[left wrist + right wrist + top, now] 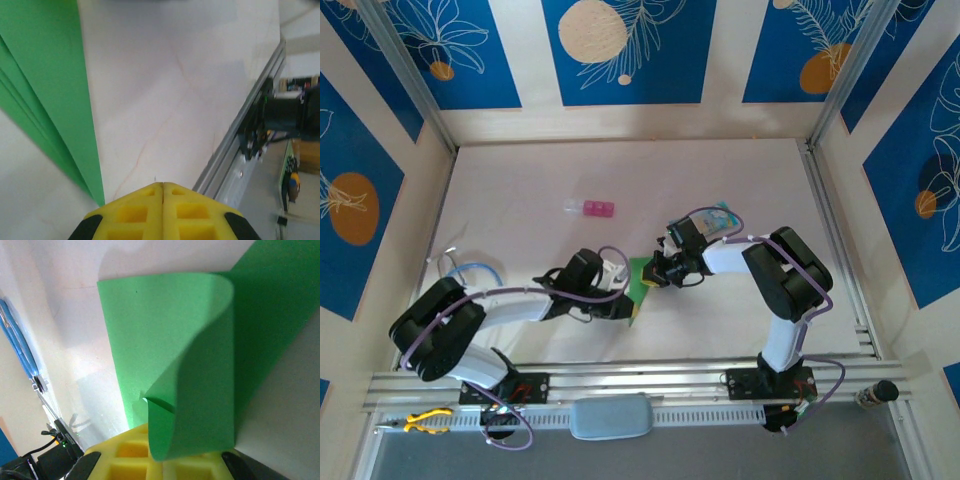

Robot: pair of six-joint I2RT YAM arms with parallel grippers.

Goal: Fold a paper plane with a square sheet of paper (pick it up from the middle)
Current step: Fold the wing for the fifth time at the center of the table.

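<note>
Square sheet of paper (pixel 640 278), part-folded — right gripper (pixel 156 446) pinched its curled flap, seemingly to fold it toward 9 o'clock; left gripper (pixel 162 200) closed, empty.

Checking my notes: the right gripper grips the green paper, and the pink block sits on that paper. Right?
Not quite. The right gripper does grip the paper, but the pink block lies on the bare table, well apart from the paper, as the top view shows.
</note>
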